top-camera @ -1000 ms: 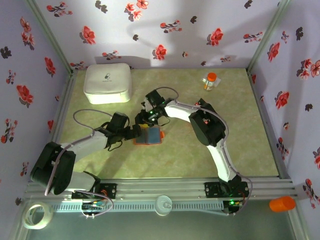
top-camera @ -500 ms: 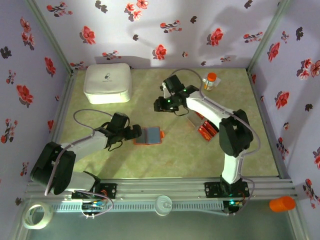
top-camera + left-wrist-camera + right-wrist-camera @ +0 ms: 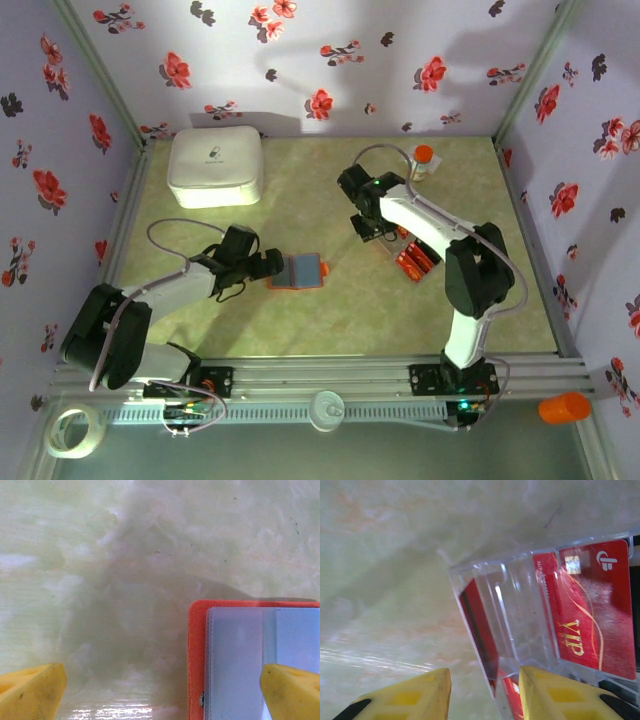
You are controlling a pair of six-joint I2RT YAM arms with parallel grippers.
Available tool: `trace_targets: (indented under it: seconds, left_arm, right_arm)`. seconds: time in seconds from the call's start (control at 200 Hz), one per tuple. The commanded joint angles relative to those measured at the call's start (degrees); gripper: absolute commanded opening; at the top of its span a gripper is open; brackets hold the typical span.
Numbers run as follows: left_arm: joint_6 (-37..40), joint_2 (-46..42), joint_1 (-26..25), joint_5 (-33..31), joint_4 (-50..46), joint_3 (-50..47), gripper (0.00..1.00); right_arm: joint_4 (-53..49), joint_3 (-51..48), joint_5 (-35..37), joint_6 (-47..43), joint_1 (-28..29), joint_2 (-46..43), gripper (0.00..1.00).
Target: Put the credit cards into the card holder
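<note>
On the overhead view my left tool sits at the left edge of the card holder. The holder lies open and flat near the middle of the desk, an orange border around blue-grey pockets. Through the left wrist camera I see that tool's yellow fingertips spread wide at the bottom corners of the picture. One is over bare desk and the other over the holder's pocket page, and nothing is gripped between them.

My right tool is farther back and to the right, at the upper-left end of the credit cards. The cards lie right of centre, well apart from the holder. The right wrist camera shows them in a clear plastic tray: a red one marked VIP lies face up, and another red one stands on edge along the tray's wall. The right tool's fingers are partly apart. The tray's near corner reaches into the gap, but I see no clamp on it.

A white box stands at the back left. A small orange-capped bottle stands at the back right.
</note>
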Motion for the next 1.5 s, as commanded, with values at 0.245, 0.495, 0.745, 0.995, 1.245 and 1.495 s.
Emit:
trace_targets:
  seconds: [0.245,0.495,0.745,0.995,1.245,1.495]
  left_arm:
    - [-0.8,-0.04,-0.54,-0.68,0.65,0.76,1.0]
    - [-0.9,-0.02,-0.55,-0.62,0.54,0.9,1.0]
    - [-0.98,0.04,-0.61,-0.76,0.54,1.02,1.0]
    - [-0.91,-0.03,-0.7,-0.85,0.54,1.11,1.0]
    - [-0.97,-0.04,-0.72,-0.89,0.2,1.2,1.0]
    - [-0.06,-0.41,-0.82,-1.28,-1.55,2.21,1.0]
  right_arm:
    - [-1.67,-0.94,3.84,-2.31,-0.18,4.43,0.4]
    - [-0.69,-0.97,2.85,-2.2,-0.19,6.41,0.36]
    - [0.02,-1.84,2.31,-2.38,-0.27,7.38,0.29]
    - [0.28,-2.0,2.03,-2.7,-0.27,6.72,0.16]
    - [0.1,-1.36,-0.04,-3.96,-0.27,4.52,0.03]
    - [-1.69,1.43,-1.18,-4.4,0.21,0.93,0.0]
